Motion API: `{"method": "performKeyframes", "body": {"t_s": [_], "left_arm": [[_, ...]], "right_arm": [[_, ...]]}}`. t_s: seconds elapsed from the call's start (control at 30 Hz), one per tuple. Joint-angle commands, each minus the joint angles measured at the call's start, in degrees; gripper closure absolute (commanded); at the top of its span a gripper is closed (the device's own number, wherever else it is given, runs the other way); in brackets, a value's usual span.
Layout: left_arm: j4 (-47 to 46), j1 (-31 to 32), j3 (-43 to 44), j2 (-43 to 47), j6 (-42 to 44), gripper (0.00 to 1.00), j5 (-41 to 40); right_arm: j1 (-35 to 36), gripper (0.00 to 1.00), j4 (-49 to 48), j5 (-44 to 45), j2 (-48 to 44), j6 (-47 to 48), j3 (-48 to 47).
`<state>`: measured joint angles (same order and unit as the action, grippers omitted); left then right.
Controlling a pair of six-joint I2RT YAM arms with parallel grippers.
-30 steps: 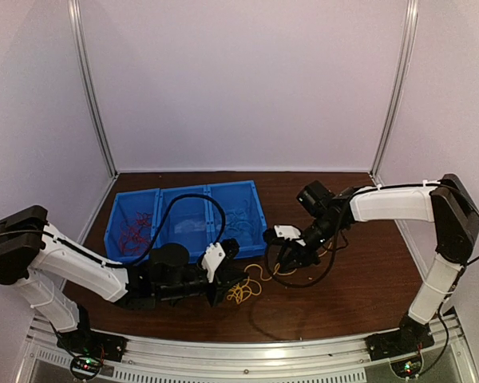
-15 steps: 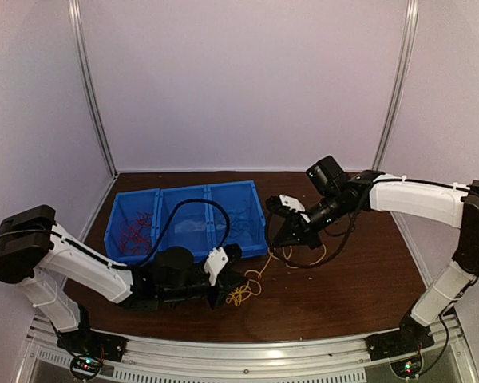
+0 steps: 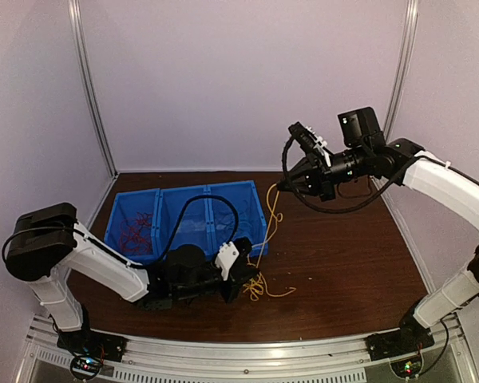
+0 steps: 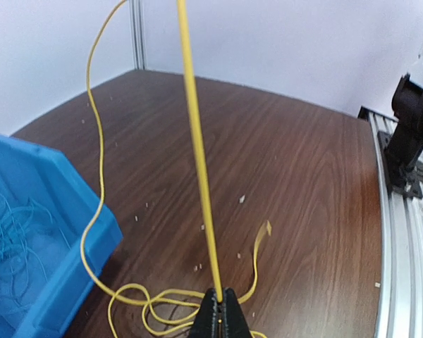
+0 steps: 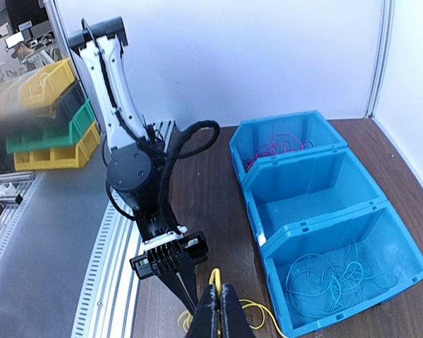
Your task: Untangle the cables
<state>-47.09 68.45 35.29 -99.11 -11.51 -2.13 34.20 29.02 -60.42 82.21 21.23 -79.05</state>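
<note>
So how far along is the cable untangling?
Done: red cables sit in one end bin, light blue cables in the other. In hand: left gripper and right gripper are shut on a yellow cable stretched between them. Left: the yellow tangle on the table; the middle bin looks empty.

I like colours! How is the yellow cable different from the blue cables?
The yellow cable is stretched straight between the left end effector and right end effector; the blue cables lie loose and curly. The yellow cable is outside the bin; the blue cables are inside it. Both are thin wires.
</note>
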Motion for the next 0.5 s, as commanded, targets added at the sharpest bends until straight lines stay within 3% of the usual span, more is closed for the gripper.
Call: {"method": "performKeyframes", "body": {"t_s": [0.0, 0.17, 0.47], "left_arm": [[5.94, 0.19, -0.86, -2.43, 1.31, 1.00, -0.29], [7.13, 0.20, 0.01, -3.00, 1.34, 1.00, -0.65], [6.55, 1.73, -1.91, 0.27, 1.16, 0.72, -3.84]], "right_arm": [[-2.10, 1.00, -5.26, -6.31, -2.03, -6.01, -10.58], [-3.75, 1.00, -7.31, -8.72, -1.54, -9.21, -16.01], [-3.79, 1.00, -8.35, -8.35, -1.44, -9.63, -14.75]]}}
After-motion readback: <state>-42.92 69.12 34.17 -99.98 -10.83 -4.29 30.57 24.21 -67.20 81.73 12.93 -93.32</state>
